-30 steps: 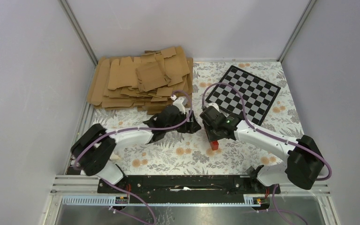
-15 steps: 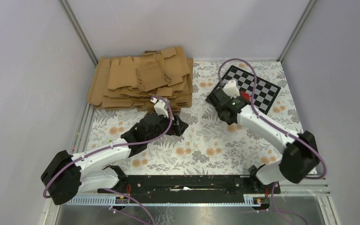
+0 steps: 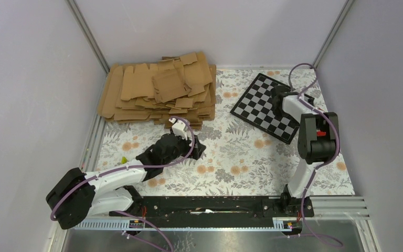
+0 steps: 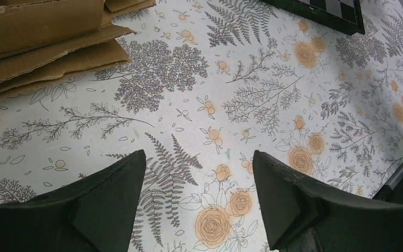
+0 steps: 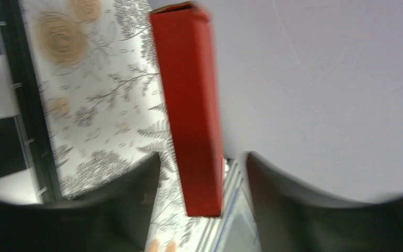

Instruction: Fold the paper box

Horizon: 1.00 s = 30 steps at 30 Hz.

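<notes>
The paper box (image 5: pixel 191 105) is a bright red, long, narrow folded box. In the right wrist view it is blurred, set against the floral cloth and the grey side wall. It lies between the fingers of my right gripper (image 5: pixel 202 156), with a gap showing on each side and its near end free, so the jaws are open and off it. In the top view only a small red sliver (image 3: pixel 321 133) shows at my raised right arm. My left gripper (image 4: pixel 198 153) (image 3: pixel 195 148) hangs open over the floral cloth, holding nothing.
A pile of brown cardboard blanks (image 3: pixel 157 92) (image 4: pixel 42 37) lies at the back left. A black-and-white checkered board (image 3: pixel 270 107) (image 4: pixel 325 10) lies at the back right. Grey walls close in both sides, and a metal rail (image 3: pixel 215 205) runs along the near edge.
My right arm swung from the table's middle to the far right and rose, taking the red box with it, and its jaws parted widely. My left arm drew back and its jaws widened.
</notes>
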Each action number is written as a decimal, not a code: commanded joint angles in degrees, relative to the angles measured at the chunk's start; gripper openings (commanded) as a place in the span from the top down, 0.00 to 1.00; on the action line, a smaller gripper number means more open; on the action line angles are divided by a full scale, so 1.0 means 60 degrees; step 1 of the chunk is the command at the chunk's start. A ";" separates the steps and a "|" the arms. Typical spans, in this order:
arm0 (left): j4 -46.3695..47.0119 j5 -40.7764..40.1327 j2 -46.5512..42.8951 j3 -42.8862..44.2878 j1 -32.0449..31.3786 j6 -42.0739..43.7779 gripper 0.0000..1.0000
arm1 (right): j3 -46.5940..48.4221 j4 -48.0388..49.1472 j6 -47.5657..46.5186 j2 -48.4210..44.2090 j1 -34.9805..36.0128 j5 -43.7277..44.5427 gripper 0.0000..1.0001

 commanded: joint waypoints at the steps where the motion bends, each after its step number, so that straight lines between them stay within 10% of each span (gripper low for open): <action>1: 0.0911 0.0179 0.0066 -0.0002 0.0004 0.0141 0.21 | 0.1476 -0.1760 0.1499 0.0923 -0.0692 -0.0292 0.04; 4: 0.1187 0.0231 0.0132 -0.0096 0.0001 0.0090 0.20 | 0.2362 -0.2850 0.2674 0.1202 -0.0565 -0.1568 0.00; 12: 0.1057 -0.0419 -0.0055 -0.0233 0.0002 0.0250 0.01 | 0.1379 0.0577 0.1232 -0.1661 0.0755 -0.5963 0.00; 22: 0.1300 -0.2210 -0.1733 -0.1143 0.0018 0.0738 0.01 | -0.7436 1.1254 0.1712 -0.7419 0.0854 -0.9939 0.00; 30: 0.1475 -0.4161 -0.2593 -0.1642 0.0027 0.1286 0.01 | -0.9312 1.2323 0.1732 -0.8302 0.0850 -1.0104 0.00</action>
